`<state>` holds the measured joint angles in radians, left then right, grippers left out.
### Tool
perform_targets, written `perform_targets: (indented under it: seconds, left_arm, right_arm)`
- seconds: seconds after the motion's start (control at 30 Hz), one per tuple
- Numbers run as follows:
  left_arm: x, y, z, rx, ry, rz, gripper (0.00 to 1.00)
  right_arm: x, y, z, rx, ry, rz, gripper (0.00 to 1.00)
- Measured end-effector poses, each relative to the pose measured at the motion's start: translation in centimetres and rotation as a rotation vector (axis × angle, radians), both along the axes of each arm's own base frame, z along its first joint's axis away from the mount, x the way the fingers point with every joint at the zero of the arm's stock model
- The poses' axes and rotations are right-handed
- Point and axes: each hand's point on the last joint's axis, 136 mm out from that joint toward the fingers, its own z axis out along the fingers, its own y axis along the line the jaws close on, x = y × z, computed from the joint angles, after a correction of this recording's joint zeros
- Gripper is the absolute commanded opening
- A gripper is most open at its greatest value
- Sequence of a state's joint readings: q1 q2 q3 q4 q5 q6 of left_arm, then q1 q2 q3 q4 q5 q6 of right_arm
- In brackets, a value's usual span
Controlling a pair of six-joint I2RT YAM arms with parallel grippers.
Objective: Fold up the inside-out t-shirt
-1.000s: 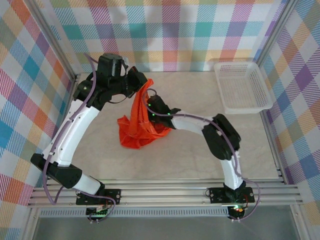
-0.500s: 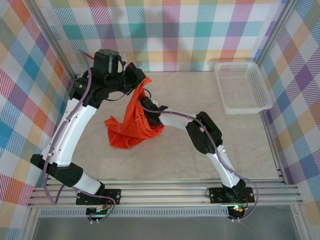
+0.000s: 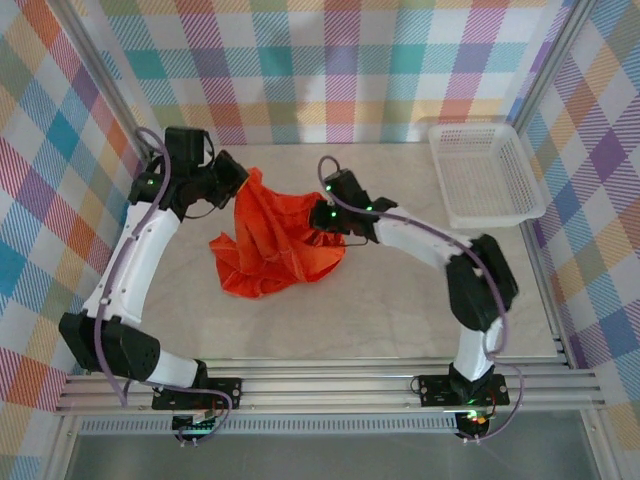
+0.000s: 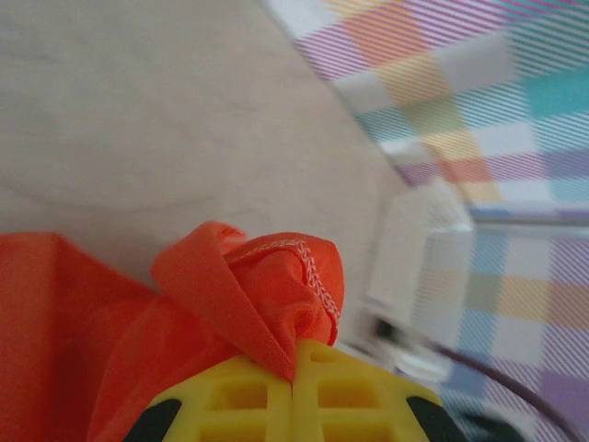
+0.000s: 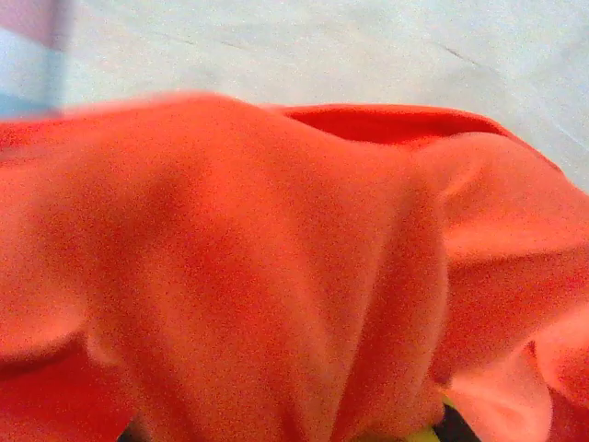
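Observation:
The inside-out t-shirt point(image 3: 275, 240) is a bright orange-red bunch, partly lifted off the tabletop and stretched between my two grippers. My left gripper point(image 3: 238, 185) holds its upper left part. In the left wrist view the yellow fingers point(image 4: 294, 354) are pressed together on a fold of the t-shirt point(image 4: 248, 295) with white hem stitching. My right gripper point(image 3: 322, 224) is at the shirt's right edge. In the right wrist view the orange fabric point(image 5: 276, 276) gathers down over the jaws and hides them. The lower part of the shirt lies crumpled on the table.
A white plastic basket point(image 3: 437, 165) stands at the back right corner. Plaid walls close in the left, back and right sides. Metal rails point(image 3: 330, 385) run along the near edge. Bare tabletop point(image 3: 380, 310) lies in front of the shirt.
My right gripper has gone from open to shut on the shirt's right side and pulled to the right. My left gripper has moved left with its hold, spreading the fabric.

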<state>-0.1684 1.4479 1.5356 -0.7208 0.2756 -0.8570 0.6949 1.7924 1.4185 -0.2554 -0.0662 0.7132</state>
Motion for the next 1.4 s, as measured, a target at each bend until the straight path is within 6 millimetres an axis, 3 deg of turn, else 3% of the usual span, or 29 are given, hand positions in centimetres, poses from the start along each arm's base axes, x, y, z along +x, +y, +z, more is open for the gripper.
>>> perform_targets:
  seconds: [0.1, 0.2, 0.33, 0.5, 0.6, 0.7, 0.73, 0.83, 0.93, 1.03, 1.1, 1.23, 1.4]
  left_arm:
    - [1.2, 1.8, -5.1, 0.023, 0.102, 0.038, 0.00]
    - [2.5, 2.8, -8.9, 0.043, 0.179, 0.054, 0.00]
    - [3.7, 3.7, -12.0, 0.073, 0.229, 0.058, 0.00]
    - [4.0, 5.0, -15.4, 0.125, 0.289, 0.065, 0.00]
    - [4.1, 4.7, -16.7, 0.140, 0.307, 0.037, 0.00]
    - [3.8, 3.2, -16.5, 0.174, 0.286, -0.026, 0.43]
    - [3.6, 2.3, -16.3, 0.191, 0.270, -0.057, 0.53]
    - [2.6, -1.4, -14.5, 0.234, 0.191, -0.187, 0.69]
    - [0.7, -5.6, -11.3, 0.222, 0.059, -0.340, 0.71]
    - [-1.9, -9.1, -8.6, 0.139, -0.082, -0.481, 0.71]
    - [-3.5, -11.0, -8.0, 0.087, -0.147, -0.565, 0.71]
    - [-5.5, -15.2, -9.1, 0.019, -0.190, -0.713, 0.68]
    - [-7.6, -20.5, -12.5, -0.002, -0.171, -0.884, 0.66]
  right_arm:
    - [-1.7, -0.3, 6.8, 0.125, -0.085, 0.084, 0.00]
    - [-3.5, -1.3, 11.4, 0.222, -0.141, 0.151, 0.00]
    - [-4.0, -4.4, 15.3, 0.326, -0.166, 0.160, 0.00]
    - [-2.8, -9.9, 18.2, 0.392, -0.177, 0.047, 0.00]
    - [-2.2, -12.0, 17.9, 0.370, -0.166, -0.026, 0.00]
    - [-1.8, -12.2, 15.1, 0.338, -0.100, -0.065, 0.00]
    - [-1.5, -12.2, 13.4, 0.326, -0.060, -0.082, 0.00]
    - [-0.8, -12.1, 9.0, 0.294, 0.054, -0.118, 0.00]
    - [-0.2, -12.3, 6.2, 0.275, 0.133, -0.151, 0.00]
    - [0.2, -12.8, 5.6, 0.279, 0.160, -0.179, 0.00]
    - [0.4, -13.2, 5.7, 0.287, 0.160, -0.189, 0.00]
    - [0.7, -13.7, 5.8, 0.300, 0.166, -0.206, 0.00]
    - [1.0, -14.2, 5.8, 0.309, 0.170, -0.220, 0.00]
